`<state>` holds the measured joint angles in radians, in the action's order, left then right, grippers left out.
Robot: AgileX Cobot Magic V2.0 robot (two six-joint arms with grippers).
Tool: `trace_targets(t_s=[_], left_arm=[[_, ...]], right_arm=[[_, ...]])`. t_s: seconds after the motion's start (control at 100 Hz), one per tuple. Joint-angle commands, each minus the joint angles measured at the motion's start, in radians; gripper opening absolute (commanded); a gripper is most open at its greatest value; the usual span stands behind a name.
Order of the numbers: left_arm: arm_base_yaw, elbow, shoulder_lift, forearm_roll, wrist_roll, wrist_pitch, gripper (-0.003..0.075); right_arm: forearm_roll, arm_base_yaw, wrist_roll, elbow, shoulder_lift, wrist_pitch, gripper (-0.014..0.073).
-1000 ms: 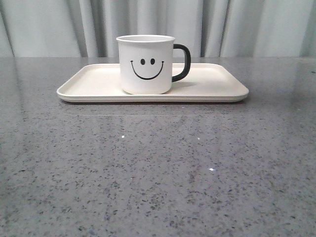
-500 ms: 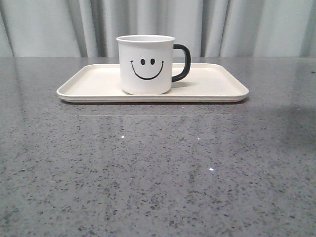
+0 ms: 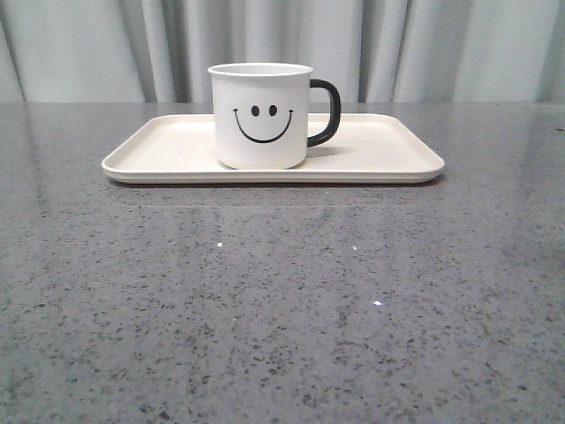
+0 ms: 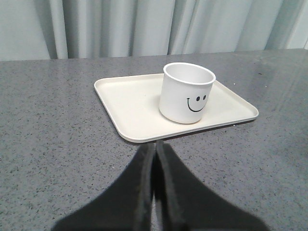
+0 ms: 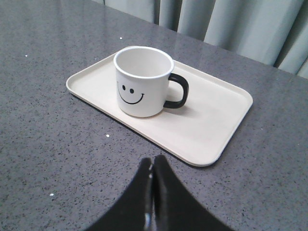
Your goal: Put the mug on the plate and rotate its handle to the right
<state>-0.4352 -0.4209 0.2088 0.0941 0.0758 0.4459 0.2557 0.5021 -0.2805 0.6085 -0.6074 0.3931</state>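
A: What are the two grippers doing?

B: The left gripper (image 4: 155,159) has its two black fingers pressed flat together with nothing between them. It hangs above the grey speckled table (image 3: 282,300), short of the near rim of the plate (image 3: 380,150) and apart from it. The right gripper (image 5: 153,173) looks the same: fingers closed tight on each other, holding nothing, over bare table just short of the plate's edge. Neither gripper appears in the front view.

A: Where is the mug?

B: The mug (image 3: 260,115) stands upright on the plate, resting on its flat floor a little left of the middle as the front camera sees it. It is white, with a black smiley face turned toward that camera. It looks empty inside.

A: And the handle?

B: The handle (image 3: 325,112), a glossy black loop, sticks out to the right side of the mug in the front view. In the left wrist view the mug's body hides it.

A: Anything behind?

B: Pale grey curtains (image 3: 424,49) hang along the far edge of the table.
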Motion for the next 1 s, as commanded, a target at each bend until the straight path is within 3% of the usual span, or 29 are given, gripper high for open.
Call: trace_targets(t_s=[0.0,0.24,0.99], left_arm=[[-0.008,-0.011,-0.025,0.002,0.000,-0.076,-0.0019],[-0.008,0.009,-0.064,-0.012,-0.003,-0.076,-0.0019],[-0.008,0.009,-0.064,-0.012,-0.003,-0.076,-0.0019]], right_arm=[[0.013,-0.004,0.002,-0.013,0.046,-0.099,-0.0060],[0.013,-0.004,0.002,-0.082,0.109,-0.144,-0.0060],[0.013,-0.004,0.002,-0.083,0.109,-0.132,-0.0060]])
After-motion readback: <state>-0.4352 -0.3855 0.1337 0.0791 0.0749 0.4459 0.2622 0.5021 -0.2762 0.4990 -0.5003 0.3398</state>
